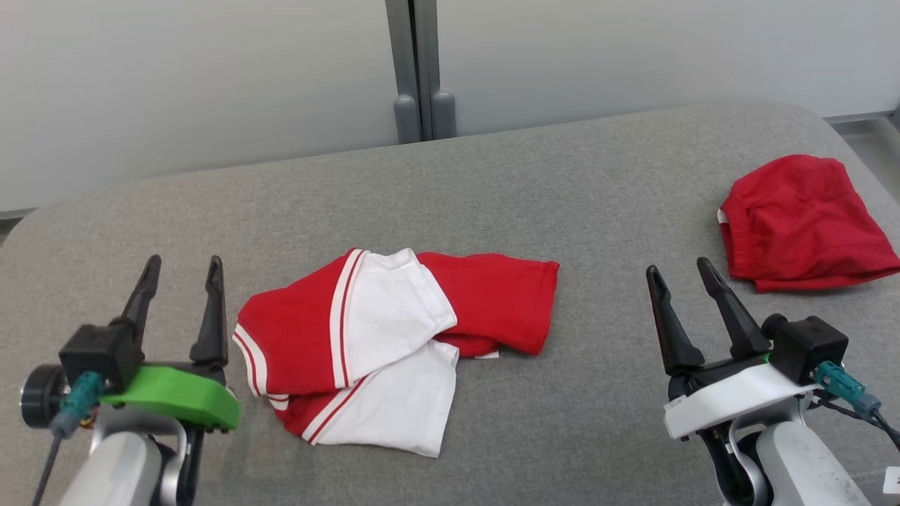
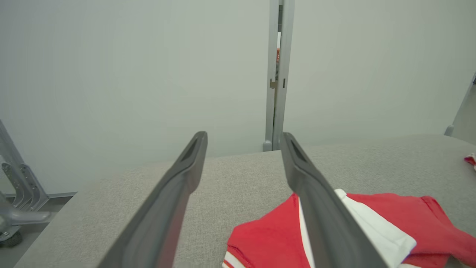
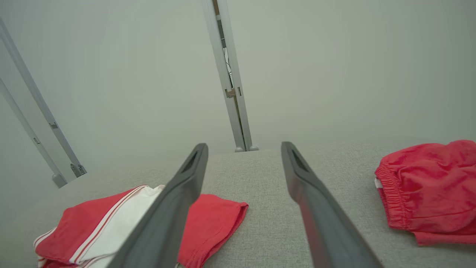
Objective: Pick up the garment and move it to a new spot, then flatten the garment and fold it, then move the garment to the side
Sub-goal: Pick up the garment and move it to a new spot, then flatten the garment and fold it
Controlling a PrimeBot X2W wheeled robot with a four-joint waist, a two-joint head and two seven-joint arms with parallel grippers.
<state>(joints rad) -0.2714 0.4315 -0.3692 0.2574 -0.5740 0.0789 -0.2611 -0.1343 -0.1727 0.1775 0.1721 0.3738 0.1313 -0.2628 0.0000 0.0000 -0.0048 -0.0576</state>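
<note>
Nearest, at the left, the left gripper (image 1: 184, 260) hovers over the table (image 1: 562, 176) with its two dark fingers spread and nothing between them. Its right finger stands just beside the garment's left edge, not touching it as far as the head view shows. At the near right, the right gripper (image 1: 678, 266) is spread as well, also empty, over bare grey cloth.

Between the two grippers, closer to the left one, the garment (image 1: 380, 344) lies on the table. It is a red and white top with thin striped trim, loosely folded in uneven layers: white panels at the near side and middle, a red part reaching right and far. In the left wrist view its red edge (image 2: 260, 242) shows low beside the right finger.

Farther off on the right, near the table's edge, lies a crumpled pair of red shorts (image 1: 801, 225), well apart from the garment. Beyond the table's far edge stand pale wall panels joined by a grey post (image 1: 420, 70).
</note>
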